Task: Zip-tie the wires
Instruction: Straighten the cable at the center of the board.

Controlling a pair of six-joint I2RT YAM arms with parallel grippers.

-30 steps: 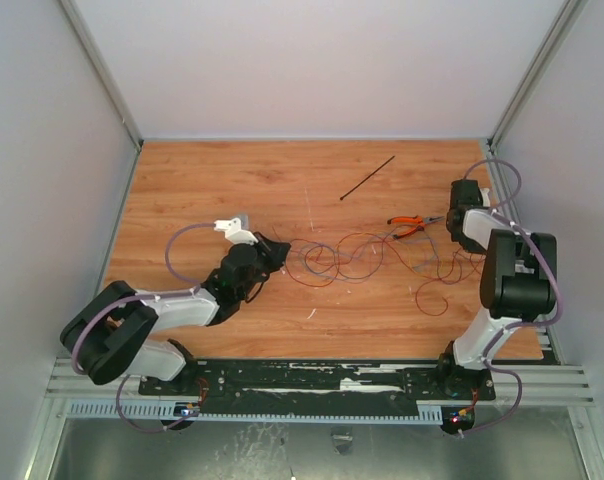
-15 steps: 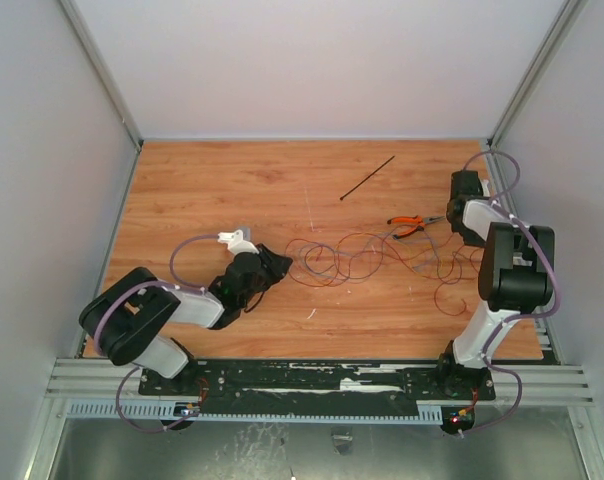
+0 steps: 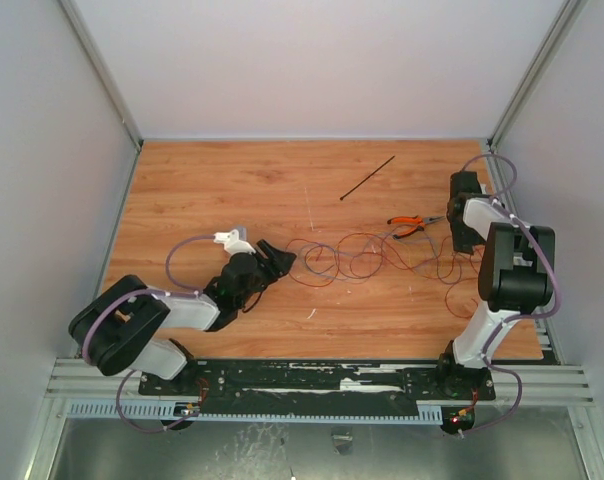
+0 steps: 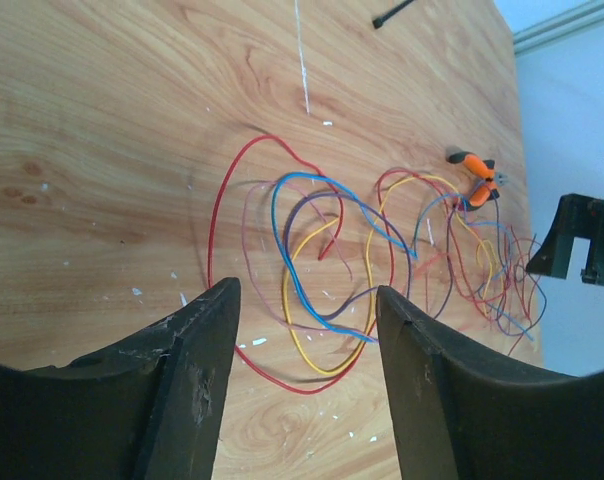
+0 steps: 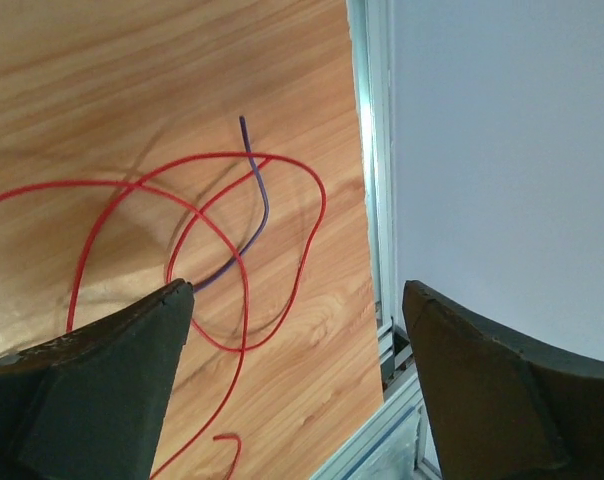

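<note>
Red, blue, yellow and purple wires (image 3: 344,262) sprawl in loose loops across the middle of the wooden table (image 3: 202,190), not bundled. At their 1 o'clock the black zip tie (image 3: 368,178) lies alone, well apart. Orange-handled pliers (image 3: 410,226) rest at 2 o'clock, just beside the tangle. The left gripper (image 3: 282,258) sits at the tangle's 9 o'clock end, jaws parted and empty. The right gripper (image 3: 460,240) is at 3 o'clock, jaws spread wide, holding nothing.
</note>
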